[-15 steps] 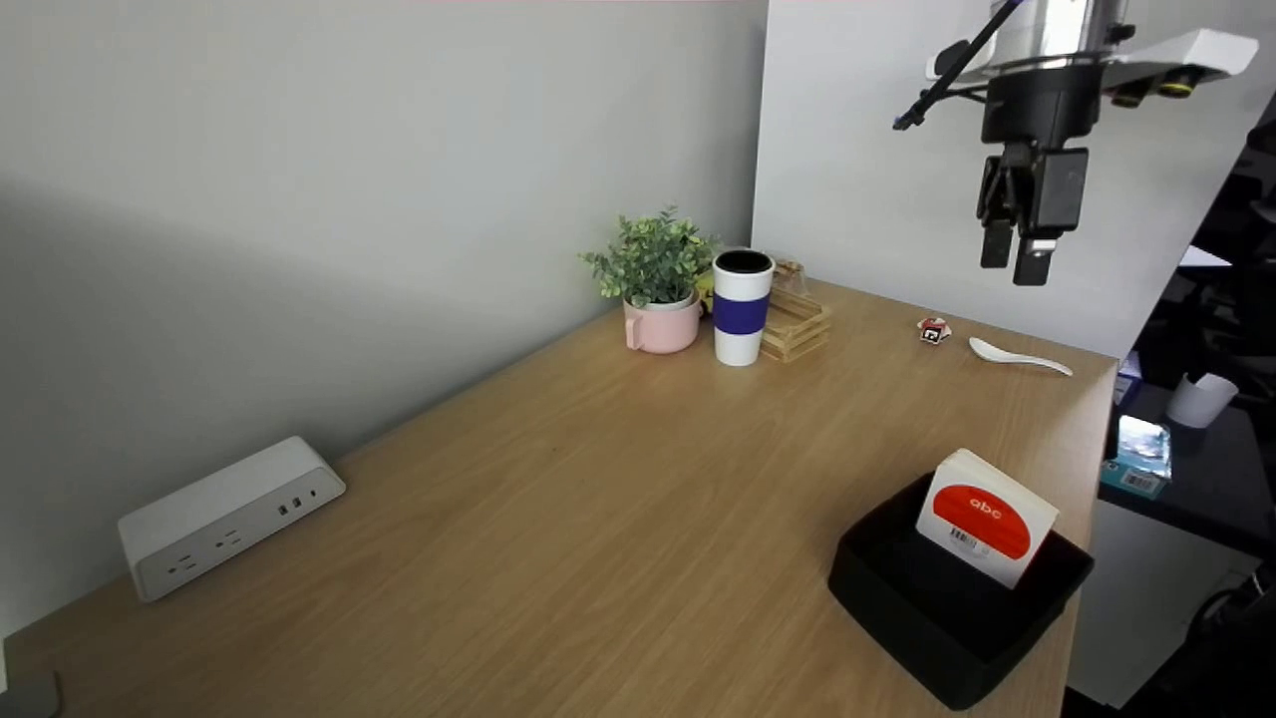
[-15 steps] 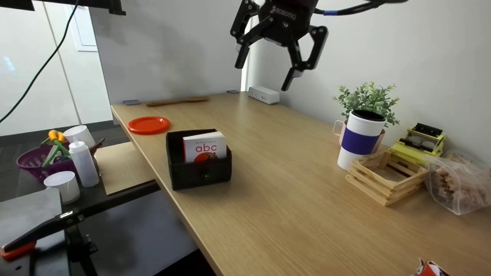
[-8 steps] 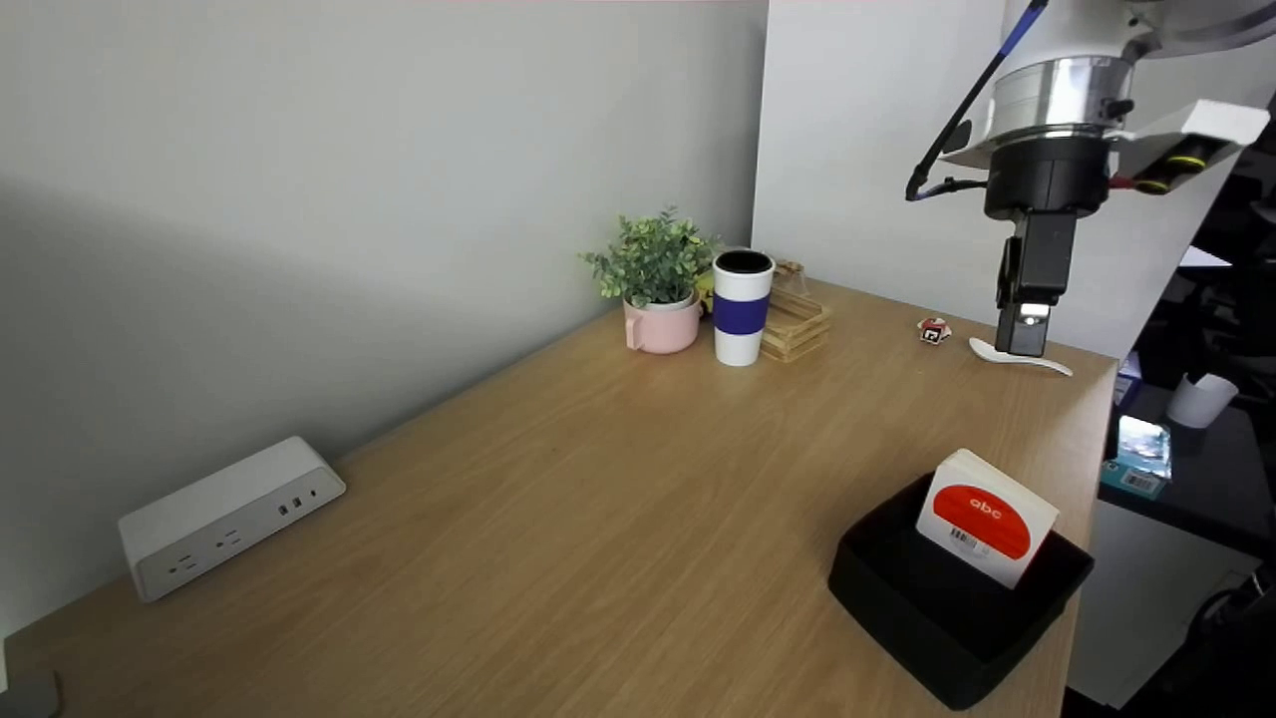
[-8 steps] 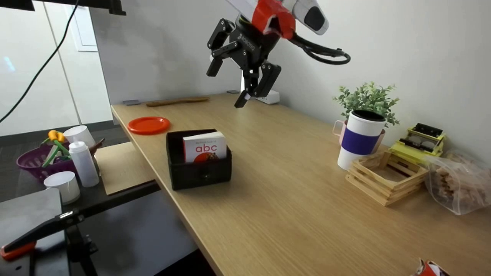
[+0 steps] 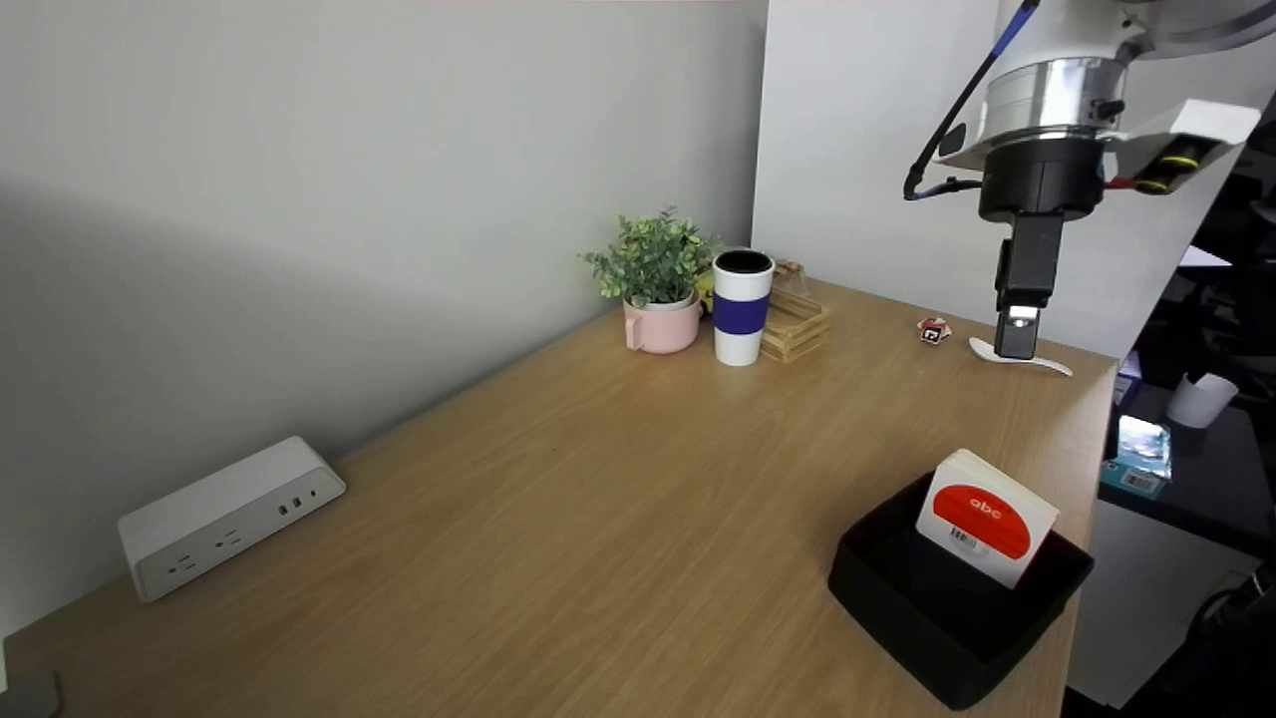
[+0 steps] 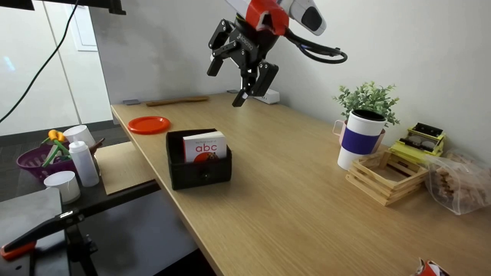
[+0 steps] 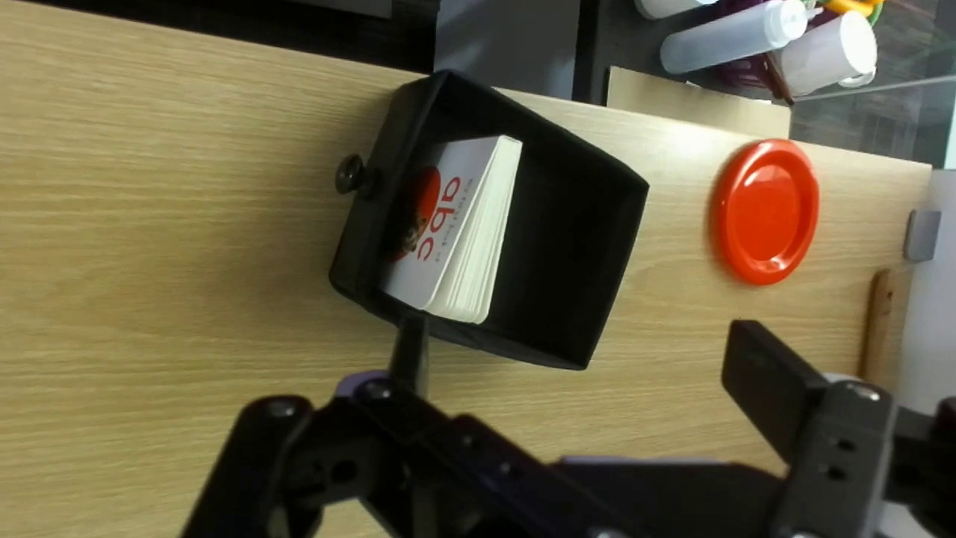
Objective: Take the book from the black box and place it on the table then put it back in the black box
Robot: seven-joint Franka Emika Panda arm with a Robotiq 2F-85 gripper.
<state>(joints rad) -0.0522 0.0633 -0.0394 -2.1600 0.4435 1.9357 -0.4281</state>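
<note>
The book (image 5: 982, 519) is white with a red-orange shape and the letters "abc". It leans upright inside the black box (image 5: 897, 633), its top above the rim. The box stands near an edge of the light-wood table (image 5: 598, 499). In an exterior view the book (image 6: 206, 147) sits against the wall of the box (image 6: 201, 174) that bears a knob. My gripper (image 6: 226, 86) is open and empty, above the table and higher than the box. In the wrist view the book (image 7: 459, 232) and the box (image 7: 575, 246) lie beyond the open fingers (image 7: 578, 344), nearer the left one.
A red plate (image 6: 149, 125) lies beyond the box. A white-and-blue cup (image 6: 360, 140), a potted plant (image 6: 368, 100), a wooden crate (image 6: 387, 178) and a plastic bag (image 6: 458, 182) stand along the wall. A white power strip (image 5: 231, 519) and a spoon (image 5: 1047, 362) are on the table.
My gripper has come down and turned, and in an exterior view it has moved left toward the box. In the last half second it shifted only slightly. The book and box have not moved.
</note>
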